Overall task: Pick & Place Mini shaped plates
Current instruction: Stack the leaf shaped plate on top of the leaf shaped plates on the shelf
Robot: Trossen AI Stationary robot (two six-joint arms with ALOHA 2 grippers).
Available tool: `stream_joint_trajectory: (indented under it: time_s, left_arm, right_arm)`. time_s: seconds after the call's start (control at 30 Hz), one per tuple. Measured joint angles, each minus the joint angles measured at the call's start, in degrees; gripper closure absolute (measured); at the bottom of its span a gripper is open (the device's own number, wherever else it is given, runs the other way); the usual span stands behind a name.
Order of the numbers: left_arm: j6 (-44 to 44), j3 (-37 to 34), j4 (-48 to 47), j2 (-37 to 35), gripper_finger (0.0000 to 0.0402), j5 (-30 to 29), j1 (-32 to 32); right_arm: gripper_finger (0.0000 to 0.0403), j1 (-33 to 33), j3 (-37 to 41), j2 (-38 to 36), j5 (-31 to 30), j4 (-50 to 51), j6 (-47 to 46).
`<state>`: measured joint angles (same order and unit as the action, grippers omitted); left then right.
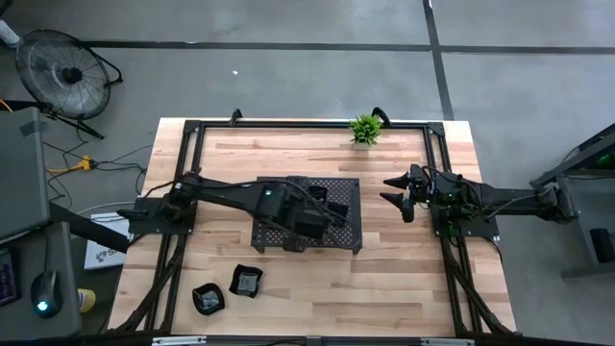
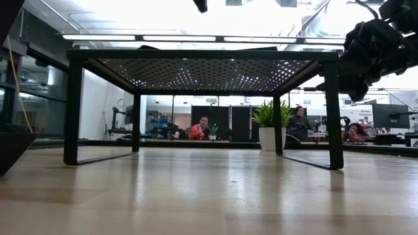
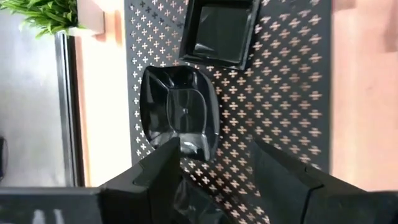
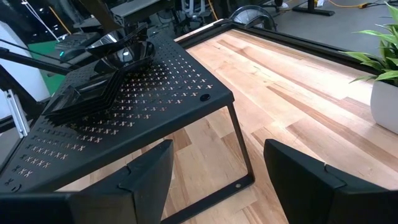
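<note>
Gaping left tool over glossy wavy-rimmed plate, cross-perforated metal tray, empty.

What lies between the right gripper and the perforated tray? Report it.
Only bare table, seen in the high view, separates the right gripper from the perforated tray.
</note>
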<state>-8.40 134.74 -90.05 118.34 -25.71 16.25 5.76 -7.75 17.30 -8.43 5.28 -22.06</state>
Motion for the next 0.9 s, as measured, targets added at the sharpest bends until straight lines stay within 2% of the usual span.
stream_joint_trajectory:
  time_s: [0.17, 0.3, 0.47, 0.63, 0.9]
  left_arm:
    - [-3.74, -1.57, 0.09, -3.39, 0.0213, -0.16, 2.21]
    - [-7.55, -6.71, 0.08, -7.92, 0.0213, -0.35, 4.28]
    - [-14.81, -18.61, 0.04, -15.50, 0.0213, -0.38, 7.72]
    - [-25.98, -31.17, 0.62, -23.10, 0.0213, -0.23, 13.17]
    - [-45.87, -45.82, 3.19, -30.68, 0.0213, 5.10, 24.26]
  right_arm:
    - [0.0157, -0.02, 0.00, 0.00, 0.02, 0.02, 0.00]
    - [0.0157, 0.00, 0.00, 0.00, 0.00, 0.02, 0.00]
    - [0.0157, -0.02, 0.00, 0.00, 0.00, 0.02, 0.00]
    - [0.0157, -0.01, 0.00, 0.00, 0.01, 0.00, 0.00]
    - [0.0157, -0.01, 0.00, 0.00, 0.00, 0.00, 0.00]
